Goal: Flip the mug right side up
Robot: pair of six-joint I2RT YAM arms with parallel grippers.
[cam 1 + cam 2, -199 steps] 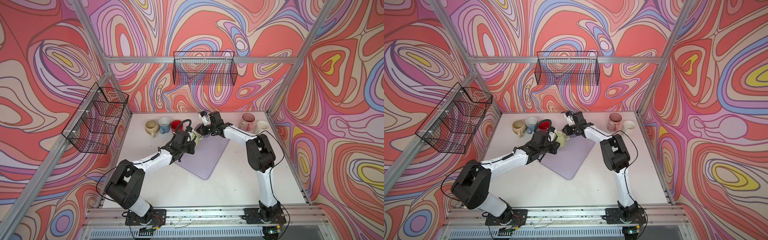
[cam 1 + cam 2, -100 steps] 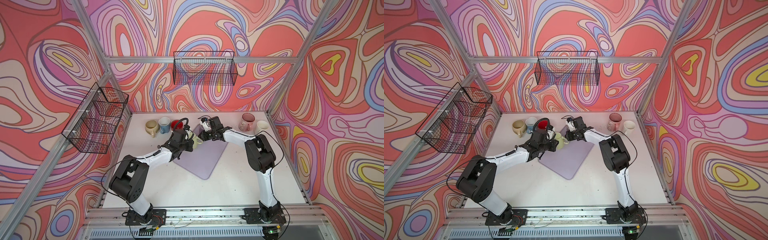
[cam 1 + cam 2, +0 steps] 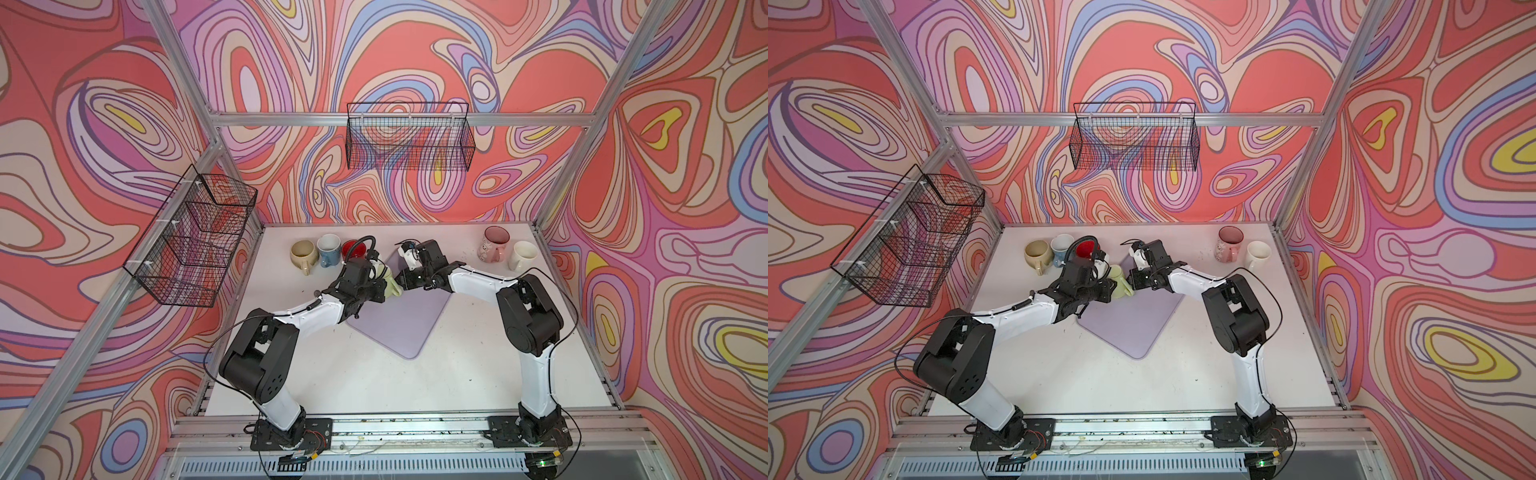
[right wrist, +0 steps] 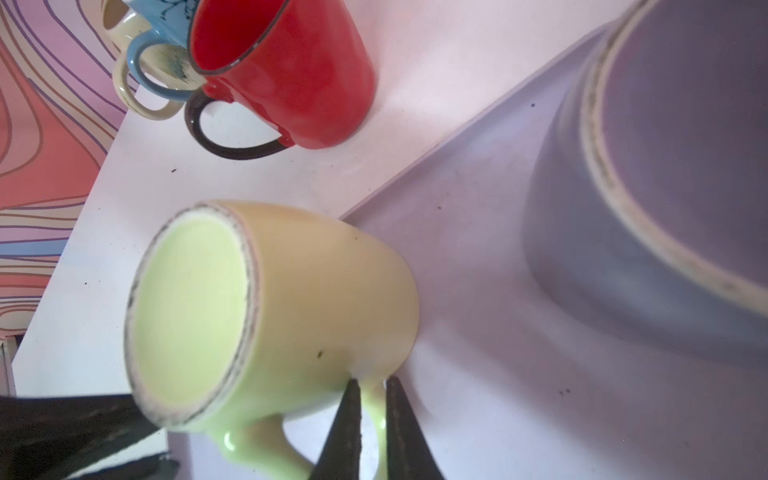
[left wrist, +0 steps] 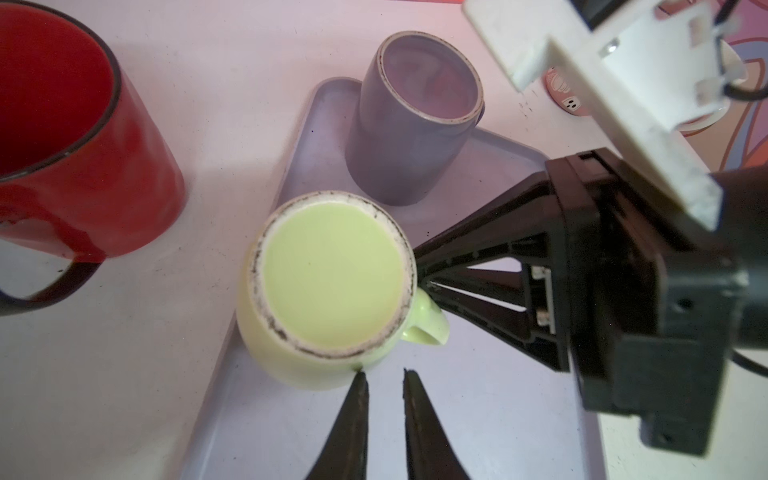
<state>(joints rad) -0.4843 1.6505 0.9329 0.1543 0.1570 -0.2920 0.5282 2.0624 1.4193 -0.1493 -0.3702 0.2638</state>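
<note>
Tray (image 4: 478,353) holds inverted mug (image 4: 316,291), handle (image 4: 249,451) between right jaws.

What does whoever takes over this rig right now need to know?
Right hand: shut on the green mug handle.
Left hand: nearly closed, empty, tips beside that mug's wall.
Green mug: base up at the purple mat edge; grey mug inverted beside it.
Done: handle grasped.
To do: lift, flip, set down rim up.
</note>
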